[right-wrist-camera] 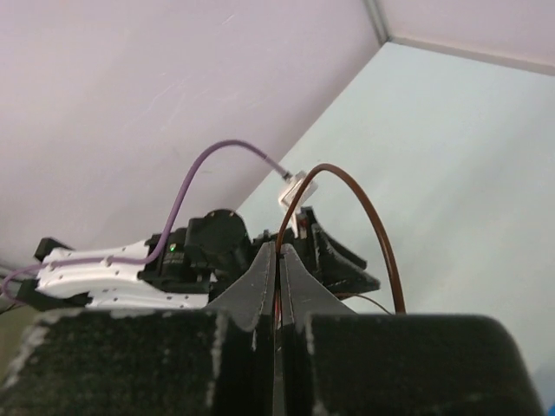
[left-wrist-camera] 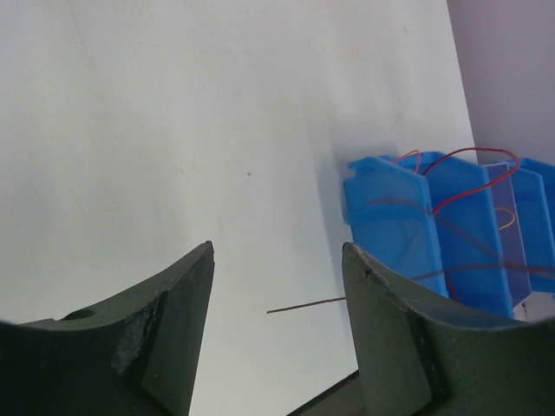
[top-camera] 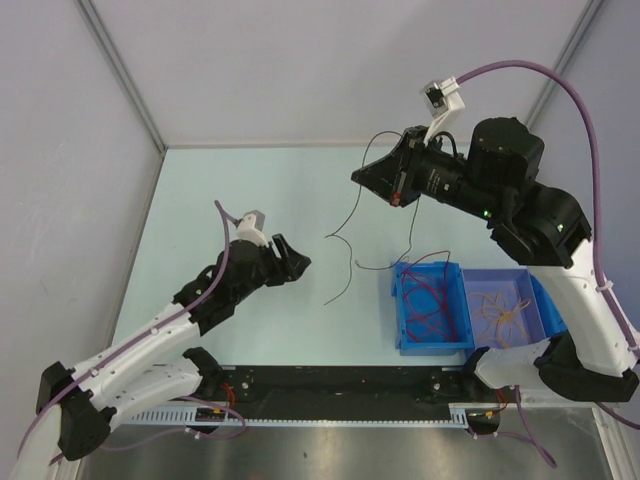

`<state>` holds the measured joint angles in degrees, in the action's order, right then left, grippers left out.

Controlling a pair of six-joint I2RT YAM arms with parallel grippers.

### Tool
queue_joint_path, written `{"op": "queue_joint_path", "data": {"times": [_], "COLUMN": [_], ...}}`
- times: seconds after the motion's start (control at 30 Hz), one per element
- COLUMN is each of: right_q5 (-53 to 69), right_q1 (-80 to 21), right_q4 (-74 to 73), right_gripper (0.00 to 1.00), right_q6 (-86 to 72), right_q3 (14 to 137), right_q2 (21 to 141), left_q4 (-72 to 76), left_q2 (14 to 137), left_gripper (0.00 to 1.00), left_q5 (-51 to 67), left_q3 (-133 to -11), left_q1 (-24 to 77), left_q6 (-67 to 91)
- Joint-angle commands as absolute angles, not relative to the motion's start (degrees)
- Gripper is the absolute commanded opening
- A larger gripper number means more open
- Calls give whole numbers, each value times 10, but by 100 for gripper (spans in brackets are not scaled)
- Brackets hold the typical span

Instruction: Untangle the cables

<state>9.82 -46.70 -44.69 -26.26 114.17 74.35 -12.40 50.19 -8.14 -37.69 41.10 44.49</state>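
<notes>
Hanging from the right gripper (right-wrist-camera: pixel 277 256), whose jaws are pressed together on it, a thin brown cable (right-wrist-camera: pixel 329 165) is seen arching up out of the fingertips. From above, that gripper is shown raised over the far half of the pale table (top-camera: pixel 250 180); dark strands are trailed from it in the air and curled between the two arms. The left gripper (top-camera: pixel 295 262) is held low and well apart from the right one, its jaws spread with no cable clamped; a loose cable end (left-wrist-camera: pixel 303 305) is seen in the air in the gap between its fingers. To the right of the strands, a blue bin (top-camera: pixel 397 310) is filled with red and purple loops (top-camera: pixel 432 300); a paler bin (top-camera: pixel 480 280) is set touching its right side, with orange and yellow loops (top-camera: pixel 500 312) inside. The paler bin is partly overhung by the right arm; a mauve hose (top-camera: pixel 560 85) is looped above that arm.
</notes>
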Motion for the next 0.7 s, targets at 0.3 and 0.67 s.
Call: {"op": "queue_joint_path", "data": {"times": [0.3,0.67], "right_q5": [-127,-222], "right_q1": [-427,-327], "right_q4": [-522,-555], "right_gripper": [0,0], "right_q6": [-200,-161], "right_q3": [1262,1361], "right_q2": [761,766], "left_q4": [-59,-25], "left_q2": [440,439], "left_gripper": [61,59], "left_q5": [-27,-11], "left_q3": [-272,-217], "left_q1": [410,415], "left_q6": [427,424]}}
